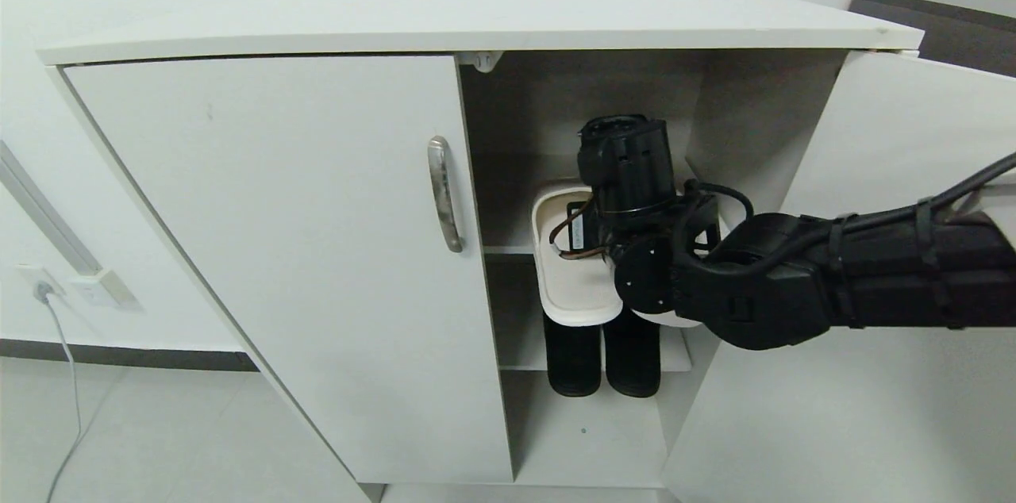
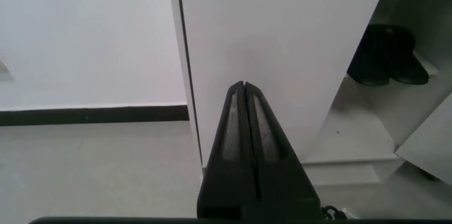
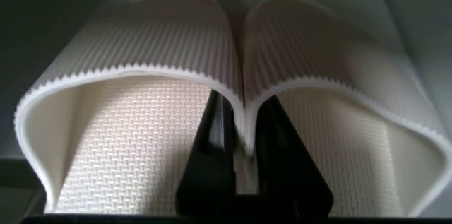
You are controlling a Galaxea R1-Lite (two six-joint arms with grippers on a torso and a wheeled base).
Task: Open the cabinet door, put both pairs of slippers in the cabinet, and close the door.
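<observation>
The white cabinet (image 1: 476, 15) has its right door (image 1: 897, 130) swung open and its left door (image 1: 278, 249) closed. The pair of white slippers (image 1: 567, 285) is at the upper shelf, heels sticking out past the shelf front. My right gripper (image 3: 244, 132) is shut on the white slippers' (image 3: 148, 132) two inner walls, pinching them together. The black slippers (image 1: 603, 360) lie side by side on the shelf below, heels overhanging its edge. Low before the closed left door, my left gripper (image 2: 244, 111) is shut and holds nothing; the black slippers (image 2: 387, 58) lie off to its side.
The closed door carries a metal handle (image 1: 444, 193) beside the opening. The open right door stands close behind my right arm. A wall socket with a cable (image 1: 36, 285) sits low on the wall to the left. Grey floor (image 1: 143, 439) lies before the cabinet.
</observation>
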